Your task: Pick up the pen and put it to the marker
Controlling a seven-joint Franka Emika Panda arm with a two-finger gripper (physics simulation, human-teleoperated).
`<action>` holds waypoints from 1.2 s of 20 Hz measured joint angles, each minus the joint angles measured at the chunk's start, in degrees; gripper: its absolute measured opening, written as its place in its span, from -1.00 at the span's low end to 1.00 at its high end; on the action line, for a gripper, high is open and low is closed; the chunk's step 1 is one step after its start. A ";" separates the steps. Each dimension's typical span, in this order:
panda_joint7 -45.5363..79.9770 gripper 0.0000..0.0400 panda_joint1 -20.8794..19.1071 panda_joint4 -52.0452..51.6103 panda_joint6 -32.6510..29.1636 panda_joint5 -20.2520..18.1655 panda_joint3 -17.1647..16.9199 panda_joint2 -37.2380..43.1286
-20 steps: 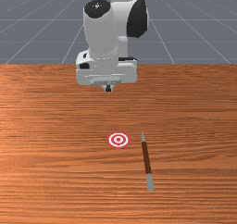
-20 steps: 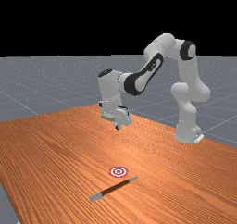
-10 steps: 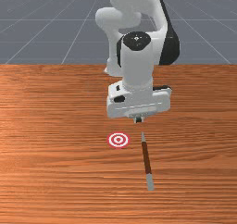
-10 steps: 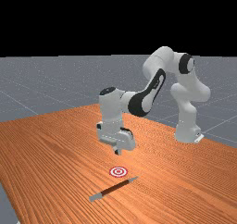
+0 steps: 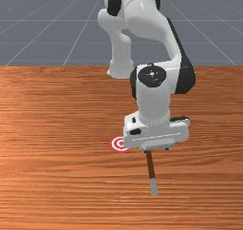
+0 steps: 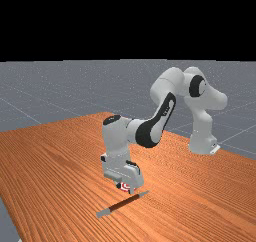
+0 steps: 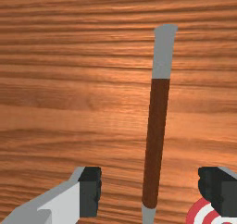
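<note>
Step in hand: alignment over the pen (image 5: pixel 151 166), prior to grasping. Directions are read from a clock face laid on the front view, twelve o'clock at the arm's base side.

Claw (image 7: pixel 150 191) condition: wide open, nothing held. In the wrist view, the fingers (image 7: pixel 90 191) are seen on opposite sides of the brown shaft (image 7: pixel 156 140), apart from it, with the shaft nearer to one of them. The remaining height above the worktop (image 5: pixel 57 167) appears small, though it cannot be judged reliably from these angles.

Pen position: flat on the worktop, blunt grey end (image 5: pixel 154 187) pointed between five and six o'clock, shaft run toward twelve beneath the hand (image 5: pixel 156 134). The pointed tip (image 6: pixel 145 192) is exposed in the far view. The marker (image 5: pixel 116 144), a red and white target, is located at about nine o'clock from the hand and between ten and eleven from the pen, partly covered by the hand.

Next move: the claw should be centred across the shaft, lowered straight down and closed. If it is closed off centre, the pen may be pushed or rolled. Lifting and transfer to the marker remain to be done.
</note>
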State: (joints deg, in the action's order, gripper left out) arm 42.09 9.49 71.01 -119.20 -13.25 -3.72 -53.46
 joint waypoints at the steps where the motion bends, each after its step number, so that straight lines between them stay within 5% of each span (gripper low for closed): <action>1: 0.10 0.73 -0.05 -0.46 -0.25 -0.18 0.10 -0.54; 6: 0.83 0.98 -0.10 -8.13 -1.43 -0.11 0.09 -6.52; 24: 8.58 1.00 4.39 -14.75 -1.02 6.86 -7.12 -14.27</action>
State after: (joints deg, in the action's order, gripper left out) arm 50.67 13.88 56.26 -120.22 -6.38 -10.84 -67.72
